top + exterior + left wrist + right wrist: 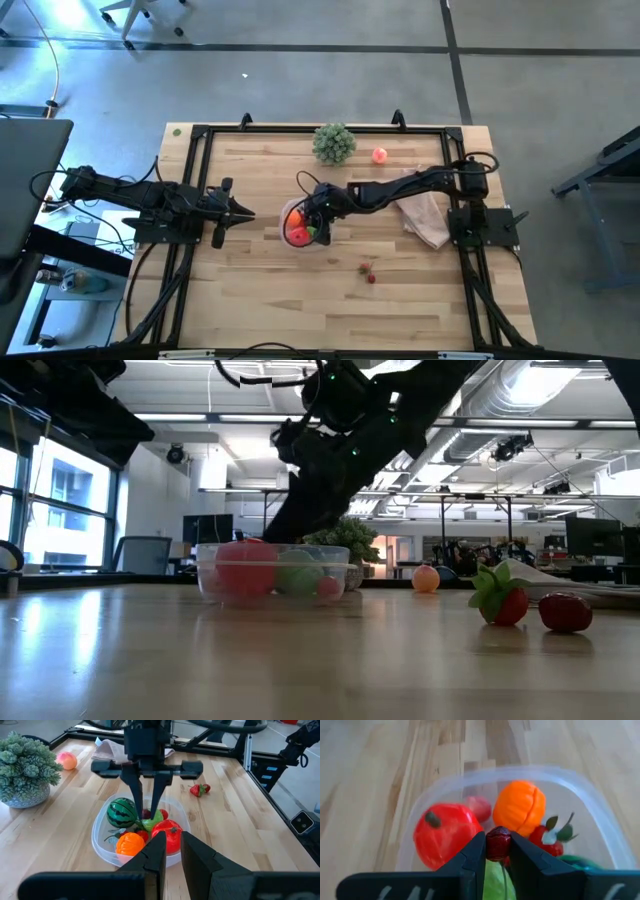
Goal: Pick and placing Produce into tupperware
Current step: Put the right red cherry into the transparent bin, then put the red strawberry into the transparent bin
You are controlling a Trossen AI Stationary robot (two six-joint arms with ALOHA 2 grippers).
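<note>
Dark berry (498, 843) pinched by right gripper (498, 851) over tupperware (597, 815), poised for release; left gripper (170, 851) parked closed, empty, beside it

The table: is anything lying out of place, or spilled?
Nothing is spilled. A few toy fruits sit outside the tupperware: a strawberry and a dark red berry near the front, and a peach by the bushy green ball.
</note>
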